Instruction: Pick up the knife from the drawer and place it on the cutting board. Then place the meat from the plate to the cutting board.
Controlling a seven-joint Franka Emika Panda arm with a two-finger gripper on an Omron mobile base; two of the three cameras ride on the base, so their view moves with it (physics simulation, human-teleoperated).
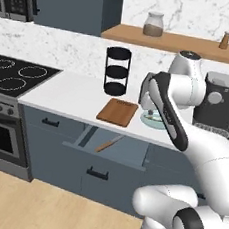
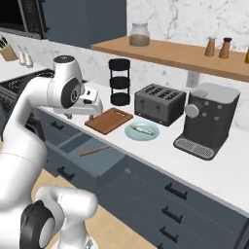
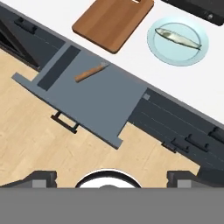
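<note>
The drawer (image 3: 94, 103) stands pulled out below the white surface (image 1: 73, 94), its black bar handle toward the wooden floor (image 3: 30, 140). The knife (image 3: 91, 72) lies flat on the drawer's floor, near the back, brown handle toward 8 o'clock and blade tip toward 2 o'clock in the hand view; the blade end reaches under the edge of the surface. In the left base view the knife (image 1: 108, 143) shows as a slim brown stick inside the open drawer (image 1: 110, 146).

On the surface, the cutting board (image 3: 113, 22) lies bare, directly behind the drawer, with its slot handle at the far end. The plate (image 3: 177, 41) sits just beside the board at its 3 o'clock, apart from it, and carries the meat (image 3: 178, 38) — a pale, fish-like piece laid across the plate's middle.

The hand (image 2: 92, 109) hangs high over the front of the open drawer, out in front of the surface and the cutting board (image 2: 109, 120); its fingers are spread fully apart and grip nothing. Behind the board stands a black three-tier rack (image 2: 119, 82); a dark toaster (image 2: 159, 103) sits behind the plate (image 2: 142, 130), with a coffee machine (image 2: 206, 119) farther along at 3 o'clock.
</note>
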